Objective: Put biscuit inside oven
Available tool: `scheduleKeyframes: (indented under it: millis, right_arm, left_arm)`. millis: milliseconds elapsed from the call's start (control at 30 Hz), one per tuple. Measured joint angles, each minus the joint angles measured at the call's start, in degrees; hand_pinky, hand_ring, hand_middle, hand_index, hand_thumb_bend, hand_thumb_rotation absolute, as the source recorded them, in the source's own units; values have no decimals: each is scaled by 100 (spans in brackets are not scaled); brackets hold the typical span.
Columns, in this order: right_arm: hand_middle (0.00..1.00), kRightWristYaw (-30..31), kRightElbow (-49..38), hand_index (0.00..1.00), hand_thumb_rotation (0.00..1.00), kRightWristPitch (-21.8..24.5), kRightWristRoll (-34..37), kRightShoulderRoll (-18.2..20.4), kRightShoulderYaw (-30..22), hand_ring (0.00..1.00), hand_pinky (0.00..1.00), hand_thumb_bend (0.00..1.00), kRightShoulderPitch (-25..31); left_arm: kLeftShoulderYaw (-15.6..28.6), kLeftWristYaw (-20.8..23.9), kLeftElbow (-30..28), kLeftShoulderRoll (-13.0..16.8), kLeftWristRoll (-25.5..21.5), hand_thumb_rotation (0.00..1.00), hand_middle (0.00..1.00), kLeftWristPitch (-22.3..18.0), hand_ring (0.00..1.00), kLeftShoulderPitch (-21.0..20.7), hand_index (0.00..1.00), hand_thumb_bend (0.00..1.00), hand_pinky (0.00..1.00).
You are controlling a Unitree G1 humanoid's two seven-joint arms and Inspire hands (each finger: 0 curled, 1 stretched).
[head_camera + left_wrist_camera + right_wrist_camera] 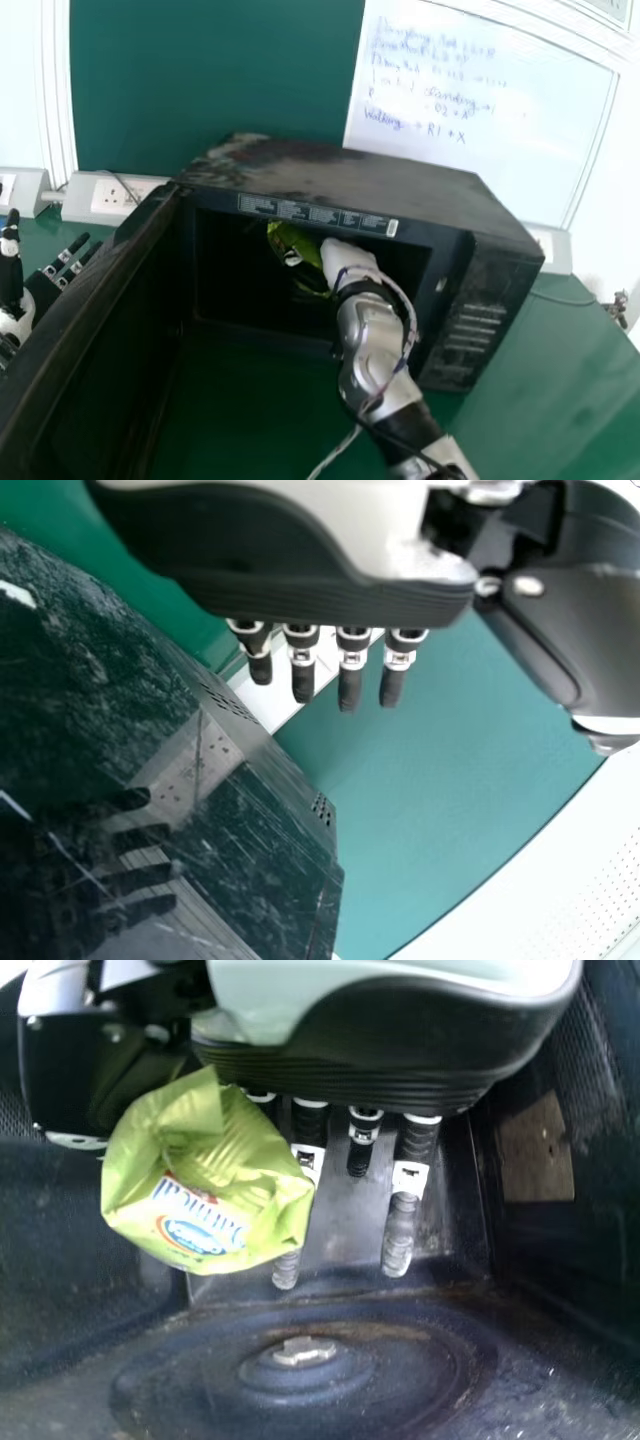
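The black oven (330,180) stands on the green table with its door swung out to the left. My right hand (346,262) reaches through the opening, the green biscuit packet (291,243) at its left side. In the right wrist view, the packet (200,1175) is pinched between the thumb and fingers of my right hand (400,1230), above the cavity floor; it covers the thumb's tip. My left hand (40,290) is at the far left, outside the door, fingers extended. The left wrist view has the left hand (350,670) with straight fingers, holding nothing.
The open oven door (90,320) lies between the left hand and the cavity. Inside, the round recess (290,1380) with a small central hub (304,1350) is on the oven floor. Behind the oven are wall sockets (120,196) and a whiteboard (480,110).
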Motion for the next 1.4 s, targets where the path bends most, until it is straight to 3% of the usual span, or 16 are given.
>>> scheduleKeyframes:
  millis: [133,167,300,367,467,600,800,933,1000,1200,1267,1333,1400]
  right_arm:
    - [50,-245,407,50,0,-55,154,6,77,44,38,52,-235]
    - [49,-304,476,54,0,-88,201,6,85,42,38,51,-276]
    - [52,-491,842,50,0,-186,339,20,175,43,38,52,-447]
    - [49,-578,1017,55,0,-201,369,35,199,41,38,51,-519]
    - [51,-680,1303,50,0,-216,414,67,290,42,38,52,-633]
    - [48,-747,1553,55,0,-247,464,95,387,42,46,51,-765]
    - [50,-897,1739,50,0,-297,559,136,439,42,36,52,-891]
    - [49,-933,1765,53,0,-292,587,145,487,42,40,52,-914]
    - [50,-931,1783,50,0,-264,587,150,534,42,35,52,-919]
    - [50,-701,1870,49,0,213,462,191,855,41,34,52,-1063]
    - [50,-550,1867,70,0,380,423,212,932,41,30,53,-1113]
    - [51,-424,1846,77,0,512,397,226,1015,41,29,53,-1130]
    - [49,-299,1776,79,0,625,330,229,1128,42,30,55,-1130]
  left_arm:
    - [0,-5,-7,0,2,22,100,-11,100,9,100,28,100]
    - [0,-8,-7,0,1,22,100,-11,100,12,100,28,100]
    - [0,-2,-10,0,-2,21,100,-13,100,20,100,30,100]
    - [1,-2,-11,0,-1,21,100,-14,100,24,100,29,100]
    - [0,-6,-12,0,-1,23,100,-17,100,31,100,27,100]
    - [0,-8,-9,0,0,23,100,-20,100,34,100,28,100]
    - [0,-25,3,0,-1,20,100,-30,100,36,100,31,100]
    - [1,-62,5,0,6,22,100,-31,100,38,100,29,100]
    - [1,-124,8,2,26,24,100,-32,100,43,100,29,100]
    - [0,-138,80,2,58,20,100,-37,100,44,100,32,100]
    - [1,-138,95,2,60,22,100,-38,100,44,100,31,100]
    - [1,-153,115,2,63,22,100,-38,100,44,100,31,100]
    - [1,-201,141,2,65,22,100,-44,100,44,100,31,100]
